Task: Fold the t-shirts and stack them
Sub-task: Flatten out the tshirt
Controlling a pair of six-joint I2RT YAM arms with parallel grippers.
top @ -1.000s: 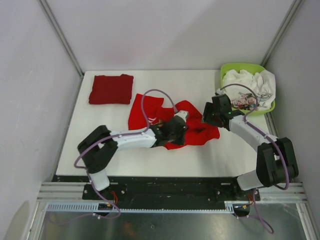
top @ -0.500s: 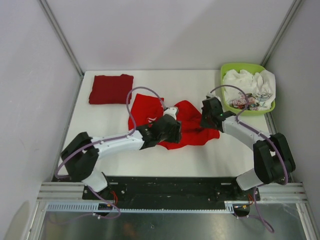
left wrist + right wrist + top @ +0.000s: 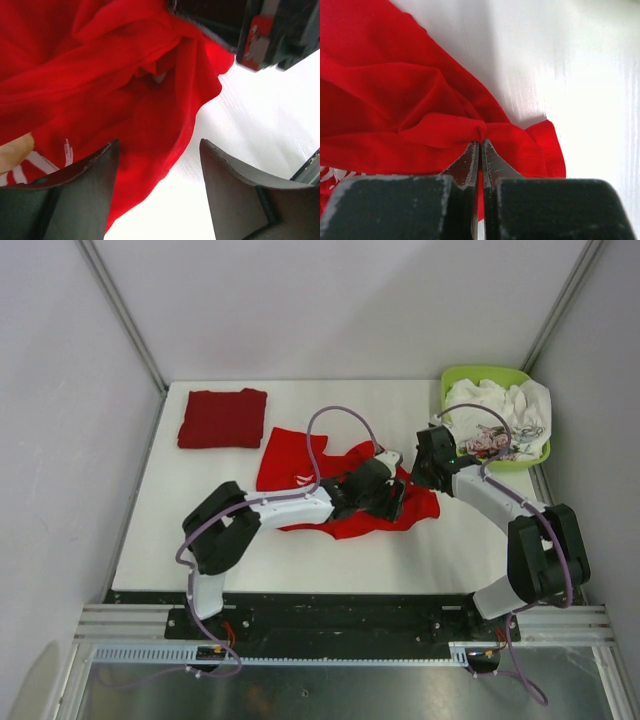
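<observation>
We see the bright red t-shirt [image 3: 288, 452] lying crumpled in the middle of the white table [image 3: 400, 410], with both arms reaching over its right half. Our right gripper [image 3: 481, 142] has its fingers pressed together on a bunched fold of this shirt near the cloth's right-hand edge. The pinch sits at the very fingertips, with bare table just beyond it. Our left gripper [image 3: 157, 150] hovers just beside the right one, its fingers spread and gripping nothing. In its wrist view the shirt's edge runs through the gap, with one finger over cloth and the other over bare table. The plain darker red t-shirt [image 3: 222, 418] lies folded flat at the far left corner, well apart from both grippers. A lime-green basket [image 3: 480, 371] holding white cloth [image 3: 495, 400] stands at the far right corner.
</observation>
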